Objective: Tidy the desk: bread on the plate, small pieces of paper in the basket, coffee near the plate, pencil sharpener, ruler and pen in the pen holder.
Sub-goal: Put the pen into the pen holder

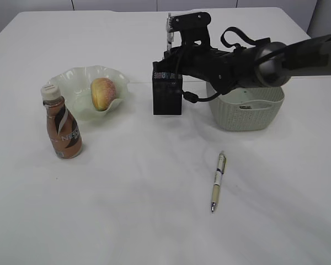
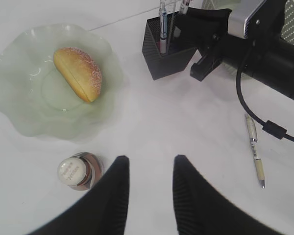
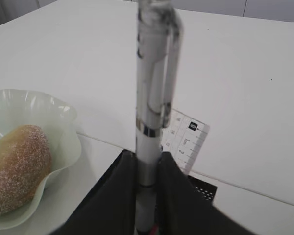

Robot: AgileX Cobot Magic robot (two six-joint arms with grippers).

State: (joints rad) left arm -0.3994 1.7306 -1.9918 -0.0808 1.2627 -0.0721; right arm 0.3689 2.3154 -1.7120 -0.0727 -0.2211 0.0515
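Your right gripper (image 3: 146, 196) clamps a silver pen (image 3: 152, 98) upright above the pen holder (image 1: 167, 95). Your left gripper (image 2: 149, 191) hangs open, empty, high above the table.

The brown plastic coffee bottle with the swirl label (image 1: 63, 131) carries white letters that read "NES", the rest curving out of sight. Its white cap (image 2: 72, 171) bears small grey print, too fine to read. The short clear plastic ruler (image 3: 185, 141) shows fine black scale marks and a small black logo, both illegible.
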